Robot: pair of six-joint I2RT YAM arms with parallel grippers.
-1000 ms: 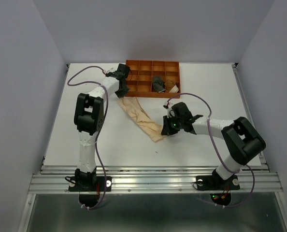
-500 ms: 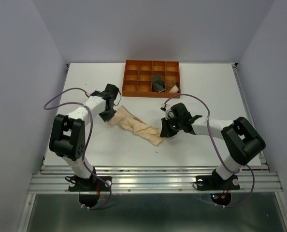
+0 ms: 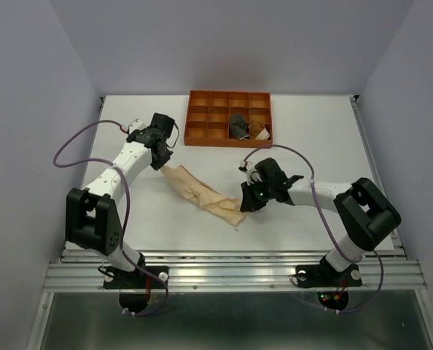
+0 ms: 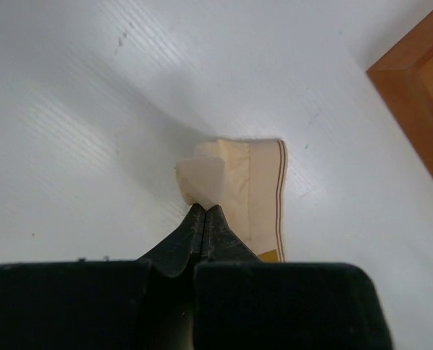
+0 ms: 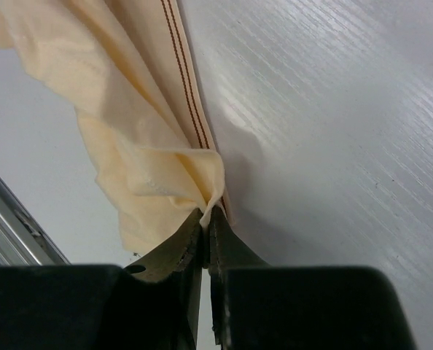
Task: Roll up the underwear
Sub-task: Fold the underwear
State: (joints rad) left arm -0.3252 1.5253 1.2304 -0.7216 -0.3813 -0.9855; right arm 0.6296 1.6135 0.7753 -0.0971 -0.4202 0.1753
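Note:
The pale peach underwear [image 3: 200,192] lies stretched in a crumpled strip across the table, between both grippers. My left gripper [image 3: 165,165] is shut on its far-left end, where a folded corner [image 4: 202,179] bulges just past the tips [image 4: 204,209]. My right gripper [image 3: 244,203] is shut on the near-right end, with bunched fabric [image 5: 143,160] pinched at the tips [image 5: 208,213]. A brown-striped waistband [image 5: 184,73] runs away from that grip. Dark grey underwear [image 3: 238,125] and rust-brown underwear [image 3: 259,132] sit in the tray.
The orange-brown grid tray [image 3: 202,117] stands at the back centre; its corner [image 4: 413,95] shows in the left wrist view. A metal rail [image 3: 231,271] runs along the table's near edge, close to the cloth's near end.
My left gripper has carried its end of the peach underwear away from the tray, leftward and nearer. That end is now held higher, and the strip runs more crosswise. The right gripper shifted slightly nearer.

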